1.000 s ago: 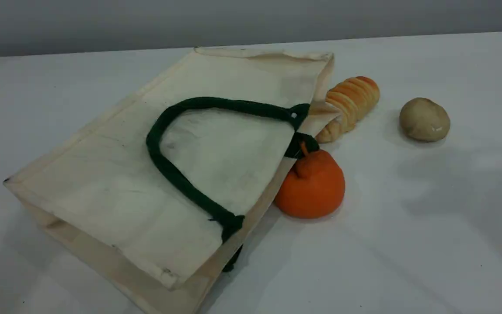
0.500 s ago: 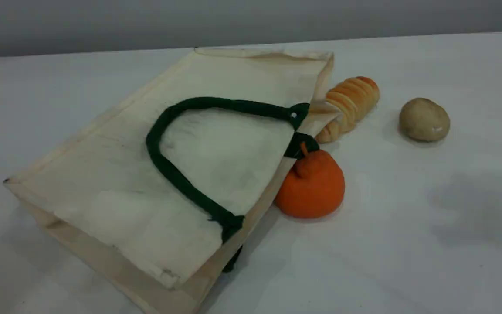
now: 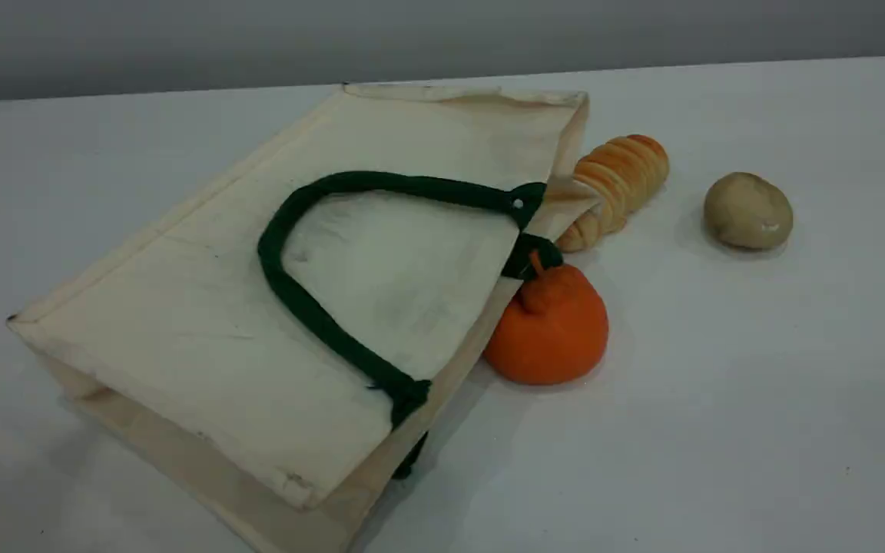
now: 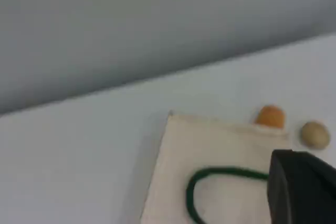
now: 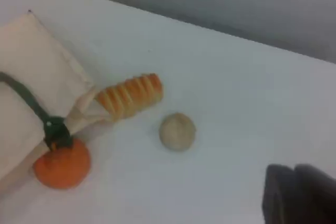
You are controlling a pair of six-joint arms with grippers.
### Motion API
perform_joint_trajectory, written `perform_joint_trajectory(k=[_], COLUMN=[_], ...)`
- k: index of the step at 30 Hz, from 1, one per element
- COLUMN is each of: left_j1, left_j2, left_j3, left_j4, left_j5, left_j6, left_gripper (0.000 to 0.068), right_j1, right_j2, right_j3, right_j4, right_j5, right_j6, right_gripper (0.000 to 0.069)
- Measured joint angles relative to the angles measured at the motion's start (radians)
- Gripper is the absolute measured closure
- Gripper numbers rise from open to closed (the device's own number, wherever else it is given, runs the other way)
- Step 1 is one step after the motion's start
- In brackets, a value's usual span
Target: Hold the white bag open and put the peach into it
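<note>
The white bag (image 3: 258,307) lies flat on its side on the table, its mouth facing right, and one dark green handle (image 3: 296,296) rests on its top panel. The left wrist view looks down on the bag (image 4: 220,145) from high up. The peach is out of view in every frame. Neither arm shows in the scene view. My left gripper (image 4: 302,190) is a dark tip at the bottom right of its own view, high above the bag, shut and holding nothing. My right gripper (image 5: 299,198) is also shut and holds nothing, well above the table right of the food.
An orange stemmed fruit (image 3: 550,326) sits against the bag's mouth, by the lower handle. A ridged bread roll (image 3: 619,188) lies behind it at the bag's far corner. A beige potato-like lump (image 3: 747,210) stands alone further right. The grey wall borders the table's far edge.
Soft shadows on the table at the right and lower left have drifted off and faded. The bag and the food items have not moved.
</note>
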Motion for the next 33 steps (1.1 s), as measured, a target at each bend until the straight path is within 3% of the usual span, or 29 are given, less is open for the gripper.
perform_joint_trajectory(k=[7,14,19,25,33], left_j1=[0.000,0.000,0.000,0.000,0.000], left_j2=[-0.264,-0.585,-0.779,-0.891,-0.890], left_j3=[0.168,0.407,0.547,0.691,0.861], left_j4=[-0.002,0.020,0.016,-0.018,-0.091], left_j5=[-0.002,-0.002,-0.002,-0.002,-0.005], left_j6=[0.020,0.046,0.046,0.055,0.078], left_gripper=[0.0673,0.0673,0.0673,0.0673,0.0673], right_j1=[0.000,0.000,0.000,0.000,0.000], right_j2=[-0.155,-0.335,-0.459,-0.616,-0.824], right_j3=[0.000,0.001,0.028,0.180,0.452], right_j4=[0.002,0.095,0.238,0.378,0.375], right_j5=[0.142,0.143,0.142,0.142,0.060], right_j6=[0.023,0.042,-0.032,-0.157,-0.195], right_gripper=[0.0678,0.0676,0.0675,0.0675,0.0675])
